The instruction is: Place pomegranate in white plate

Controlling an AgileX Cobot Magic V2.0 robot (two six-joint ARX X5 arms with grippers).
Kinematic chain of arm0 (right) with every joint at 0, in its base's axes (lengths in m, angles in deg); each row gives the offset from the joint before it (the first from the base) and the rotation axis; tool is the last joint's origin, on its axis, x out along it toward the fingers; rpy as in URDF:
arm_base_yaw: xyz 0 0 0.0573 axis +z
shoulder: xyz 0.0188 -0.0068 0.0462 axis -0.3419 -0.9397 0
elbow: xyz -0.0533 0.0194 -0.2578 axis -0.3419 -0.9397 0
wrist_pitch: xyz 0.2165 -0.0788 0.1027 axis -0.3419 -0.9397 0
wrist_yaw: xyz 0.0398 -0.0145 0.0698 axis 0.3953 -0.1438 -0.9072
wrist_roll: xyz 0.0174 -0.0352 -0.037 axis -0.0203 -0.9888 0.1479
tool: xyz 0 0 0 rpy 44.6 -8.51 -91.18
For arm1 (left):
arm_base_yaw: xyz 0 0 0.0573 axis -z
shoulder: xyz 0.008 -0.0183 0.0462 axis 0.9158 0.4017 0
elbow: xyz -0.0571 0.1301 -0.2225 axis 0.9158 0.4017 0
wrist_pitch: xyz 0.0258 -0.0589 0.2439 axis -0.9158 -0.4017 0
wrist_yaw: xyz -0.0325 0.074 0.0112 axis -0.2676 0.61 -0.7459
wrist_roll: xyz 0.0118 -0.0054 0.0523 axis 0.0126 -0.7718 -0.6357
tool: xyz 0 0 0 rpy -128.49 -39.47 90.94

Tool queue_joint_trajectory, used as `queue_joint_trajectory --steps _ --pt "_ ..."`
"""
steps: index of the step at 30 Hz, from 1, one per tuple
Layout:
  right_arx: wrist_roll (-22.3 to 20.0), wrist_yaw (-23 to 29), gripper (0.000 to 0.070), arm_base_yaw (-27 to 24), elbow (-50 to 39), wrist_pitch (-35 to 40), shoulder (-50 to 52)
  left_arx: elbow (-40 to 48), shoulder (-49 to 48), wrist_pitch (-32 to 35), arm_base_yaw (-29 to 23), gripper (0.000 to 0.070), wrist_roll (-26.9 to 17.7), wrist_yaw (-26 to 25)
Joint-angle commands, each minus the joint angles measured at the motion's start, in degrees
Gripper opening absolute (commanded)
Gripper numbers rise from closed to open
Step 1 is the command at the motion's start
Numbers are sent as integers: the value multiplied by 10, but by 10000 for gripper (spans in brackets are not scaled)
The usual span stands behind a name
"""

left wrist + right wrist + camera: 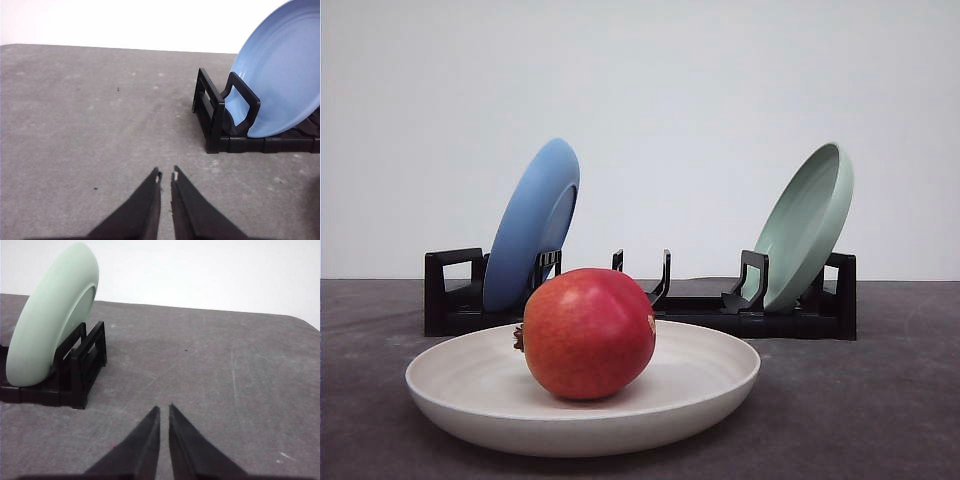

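Your pomegranate (588,333) sits inside the white plate (720,385), resting on the plate's floor slightly left of centre, its dark crown nub pointing to the left. The skin is red with a yellowish-orange blush on the left flank. The plate lies flat on the grey table (880,400), nearest the front camera.

Behind the plate stands a black dish rack (700,312). A blue plate (532,225) leans upright in its left end; a pale green plate (807,225) leans upright in its right end. The slots between them hold nothing.

Left gripper (166,176): in the left wrist view the two black fingers are drawn nearly together, only a thin slit between the tips, nothing held. It hangs over bare table, with the rack's left end (220,120) and the blue plate (280,75) ahead of it and well apart.

Right gripper (163,409): same state in the right wrist view — fingers pinched to a narrow slit, nothing between them, above bare table. The green plate (50,325) and the rack's right end (82,365) stand well apart from it.

Writing — you will find no brand, label or legible text on the plates, fruit, rack or fingers.
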Motion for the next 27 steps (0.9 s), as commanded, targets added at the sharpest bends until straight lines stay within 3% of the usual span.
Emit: queue_joint_trajectory --steps 1,27 --pt "-2 -1 27 -1 -2 4 -1 6 0 3 -1 17 -2 -1" --pt "-2 -1 27 -1 -2 4 -1 6 0 3 -1 17 -2 -1"
